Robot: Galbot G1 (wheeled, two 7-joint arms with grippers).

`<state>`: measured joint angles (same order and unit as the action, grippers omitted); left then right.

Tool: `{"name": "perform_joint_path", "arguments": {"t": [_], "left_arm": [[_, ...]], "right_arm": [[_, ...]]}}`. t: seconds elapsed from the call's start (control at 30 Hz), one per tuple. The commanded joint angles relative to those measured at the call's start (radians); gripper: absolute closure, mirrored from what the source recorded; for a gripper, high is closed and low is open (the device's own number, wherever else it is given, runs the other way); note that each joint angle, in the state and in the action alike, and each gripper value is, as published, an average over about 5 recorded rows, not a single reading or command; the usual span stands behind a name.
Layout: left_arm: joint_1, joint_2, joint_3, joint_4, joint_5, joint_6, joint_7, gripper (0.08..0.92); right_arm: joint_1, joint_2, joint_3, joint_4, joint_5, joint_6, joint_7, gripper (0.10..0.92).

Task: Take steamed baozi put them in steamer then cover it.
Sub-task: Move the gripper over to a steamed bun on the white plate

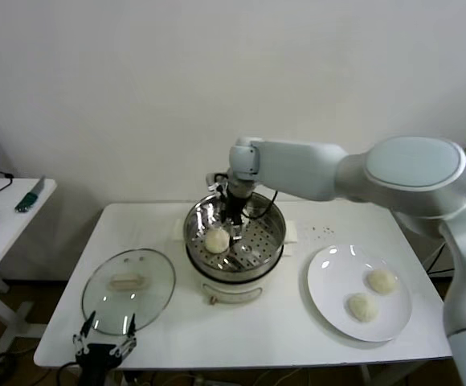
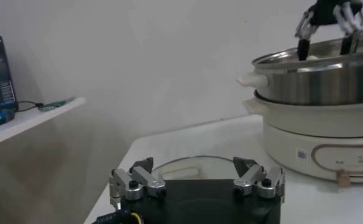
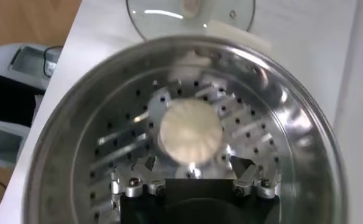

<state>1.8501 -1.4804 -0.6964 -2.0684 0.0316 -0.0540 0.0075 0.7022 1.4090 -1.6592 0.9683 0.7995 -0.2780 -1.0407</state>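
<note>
One bun (image 1: pixel 217 239) sits in the steamer (image 1: pixel 275 233) under the right gripper (image 1: pixel 235 227), jaws open. Two buns (image 1: pixel 381 280) wait on the plate (image 1: pixel 325 277) at 3 o'clock; lid (image 1: pixel 128 290) off, left gripper (image 1: pixel 104 347) idle, jaws open.

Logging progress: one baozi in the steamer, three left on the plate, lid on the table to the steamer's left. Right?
Not quite: the plate holds two baozi, not three, as the head view shows. The rest stands: one baozi lies in the steamer under the open right gripper, and the lid lies on the table to the steamer's left.
</note>
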Motion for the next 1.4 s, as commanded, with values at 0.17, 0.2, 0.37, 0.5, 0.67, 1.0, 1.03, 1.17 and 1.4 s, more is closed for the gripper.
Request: {"name": "perform_joint_path", "arguments": {"t": [0.17,0.2,0.37,0.5,0.67,1.0,1.03,1.17,1.4], "left_arm": [[-0.003,0.005,-0.001,-0.002,-0.007,0.004,-0.001,0.177],[-0.004,0.007,-0.002,0.0,-0.009,0.005,-0.001,0.177],[-0.016,0.01,-0.011,0.003,-0.013,0.011,-0.002,0.177],[-0.042,0.012,-0.023,-0.004,-0.016,0.031,-0.002,0.177],[-0.05,0.012,-0.023,-0.018,-0.005,0.044,-0.002,0.177],[-0.064,-0.002,-0.033,-0.005,0.01,0.059,-0.001,0.177],[-0.069,-0.002,-0.036,-0.004,0.01,0.062,-0.001,0.177],[-0.079,-0.006,-0.039,-0.001,0.012,0.069,-0.001,0.177],[-0.072,-0.016,-0.037,0.006,0.021,0.067,0.002,0.177]], "right_arm": [[0.213,-0.413,-0.004,0.315,-0.138,0.021,-0.061,0.203],[0.22,-0.448,-0.01,0.341,-0.152,0.021,-0.062,0.203],[0.202,-0.626,-0.052,0.471,-0.261,0.02,-0.057,0.203],[0.127,-0.758,-0.049,0.523,-0.38,0.02,-0.046,0.203],[-0.008,-0.87,0.001,0.528,-0.515,0.031,-0.042,0.203],[-0.336,-0.953,0.211,0.501,-0.665,0.049,-0.017,0.203],[-0.356,-0.95,0.226,0.494,-0.67,0.051,-0.017,0.203],[-0.421,-0.932,0.273,0.461,-0.685,0.054,-0.017,0.203],[-0.47,-0.867,0.317,0.398,-0.688,0.055,0.001,0.203]]}}
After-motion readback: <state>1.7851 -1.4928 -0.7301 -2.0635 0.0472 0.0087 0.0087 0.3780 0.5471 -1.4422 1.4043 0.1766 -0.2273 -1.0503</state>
